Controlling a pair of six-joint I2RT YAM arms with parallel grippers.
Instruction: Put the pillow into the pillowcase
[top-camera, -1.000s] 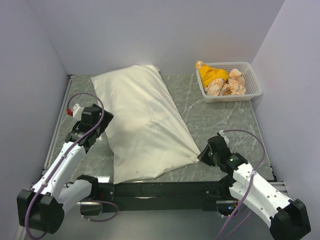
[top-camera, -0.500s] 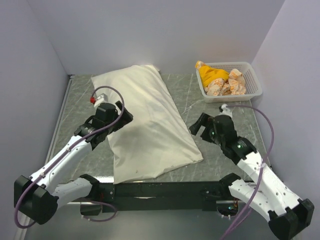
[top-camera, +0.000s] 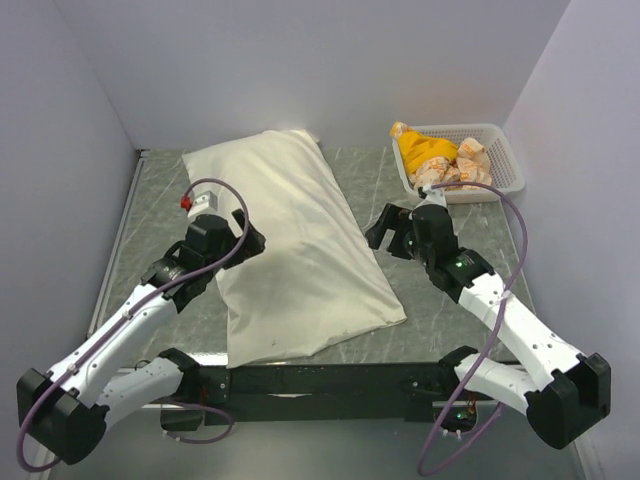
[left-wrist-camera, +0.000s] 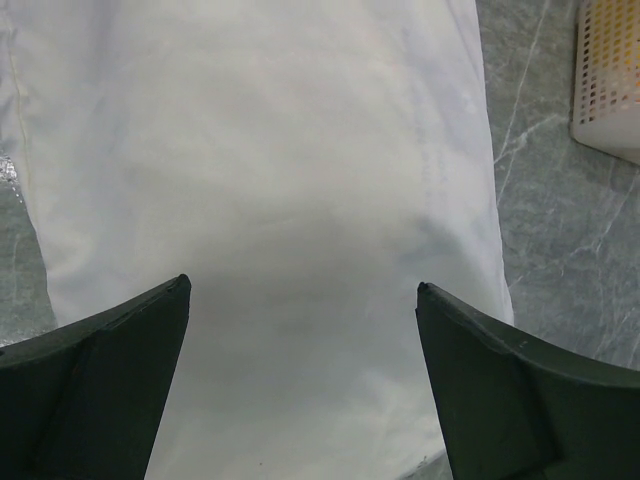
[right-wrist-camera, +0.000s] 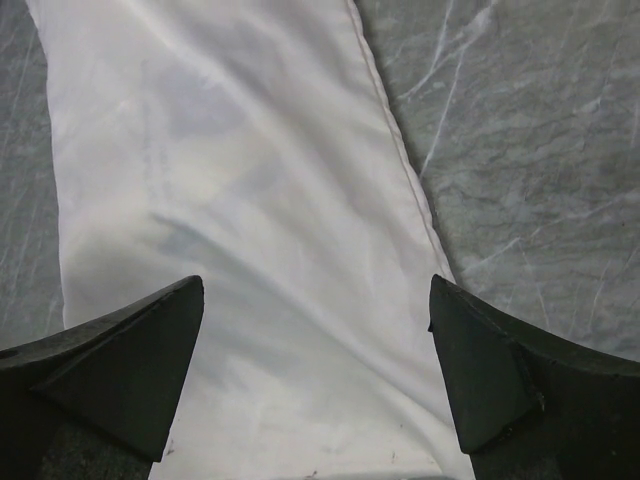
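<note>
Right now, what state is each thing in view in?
pillowcase: lying diagonally on the table, filled out, held by neither gripper.
pillow: not separately visible.
left gripper: open, at the pillowcase's left edge.
right gripper: open, at its right edge.
basket: upright, holding yellow cloth and crumpled items.

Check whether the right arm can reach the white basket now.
Probably yes: the right hand is open and empty, and only bare tabletop lies between it and the basket.

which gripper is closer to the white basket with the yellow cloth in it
Right. The right gripper hovers by the right edge of the pillowcase, just in front of the basket; the left gripper is across at its left edge.
</note>
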